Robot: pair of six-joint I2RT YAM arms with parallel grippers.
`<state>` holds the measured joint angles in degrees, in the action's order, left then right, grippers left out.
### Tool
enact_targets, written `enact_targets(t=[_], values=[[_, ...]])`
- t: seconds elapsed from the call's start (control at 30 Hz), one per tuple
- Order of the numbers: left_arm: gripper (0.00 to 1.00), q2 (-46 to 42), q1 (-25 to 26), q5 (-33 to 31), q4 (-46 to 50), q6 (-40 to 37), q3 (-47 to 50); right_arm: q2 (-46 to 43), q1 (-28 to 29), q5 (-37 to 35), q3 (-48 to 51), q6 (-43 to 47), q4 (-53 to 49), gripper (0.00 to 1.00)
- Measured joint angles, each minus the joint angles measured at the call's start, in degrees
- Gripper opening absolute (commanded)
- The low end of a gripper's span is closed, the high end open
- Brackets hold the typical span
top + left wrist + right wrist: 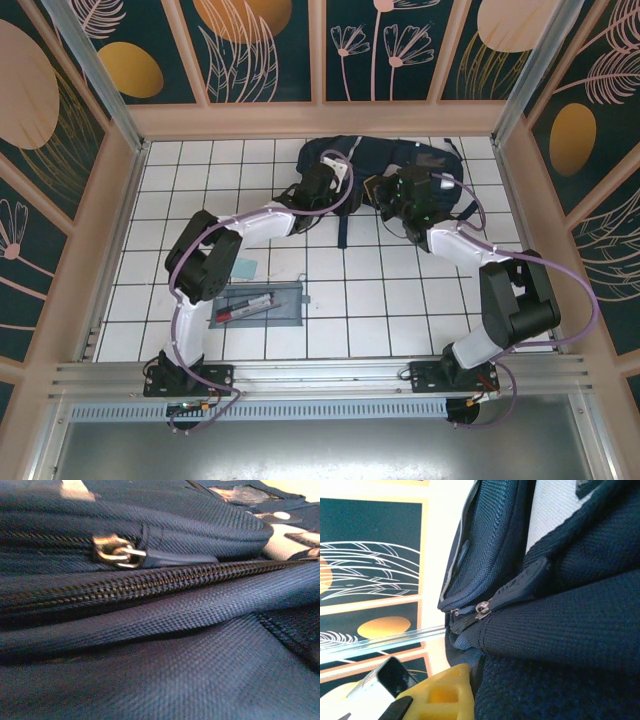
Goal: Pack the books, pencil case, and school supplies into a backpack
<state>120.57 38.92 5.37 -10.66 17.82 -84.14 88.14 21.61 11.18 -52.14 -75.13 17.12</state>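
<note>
The navy backpack (410, 165) lies at the back of the tiled table, and both arms reach into it. My left gripper (333, 187) is at its left side; the left wrist view looks close along a shut zipper (165, 580) with a brass slider (115, 552), and the jaws are hidden by fabric. My right gripper (388, 196) is at the pack's middle. Its yellow finger (445, 695) presses against a fold of the pack's dark cloth (560, 645), shut on it, below a zip pull (482, 609). The grey pencil case (260, 303) with its red and black pens lies near the front left. A pale blue-green square (245, 268) lies just behind it. The books are out of view.
A dark strap (340, 228) trails from the pack toward the front. Wooden walls with patterned panels (320, 120) enclose the table on three sides. The metal rail (330, 375) with both arm bases runs along the near edge.
</note>
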Motion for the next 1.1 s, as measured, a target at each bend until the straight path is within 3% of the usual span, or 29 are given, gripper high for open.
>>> enact_targets(t=[0.13,0.33,0.6,1.1], values=[[0.16,1.9,0.1,0.0,0.8,0.7,-1.5,0.1,0.0,0.0,0.0,0.0,0.2,0.00],[0.00,1.4,0.2,0.2,3.6,0.2,-1.5,0.1,0.0,0.0,0.0,2.3,-1.3,0.00],[0.00,-1.9,0.4,0.8,12.2,-0.3,-0.9,0.0,0.3,-0.6,-0.1,8.8,-5.1,0.00],[0.00,-2.9,-2.4,0.0,16.1,-3.9,1.7,-4.5,-0.3,-2.4,1.6,15.5,-10.1,0.00]])
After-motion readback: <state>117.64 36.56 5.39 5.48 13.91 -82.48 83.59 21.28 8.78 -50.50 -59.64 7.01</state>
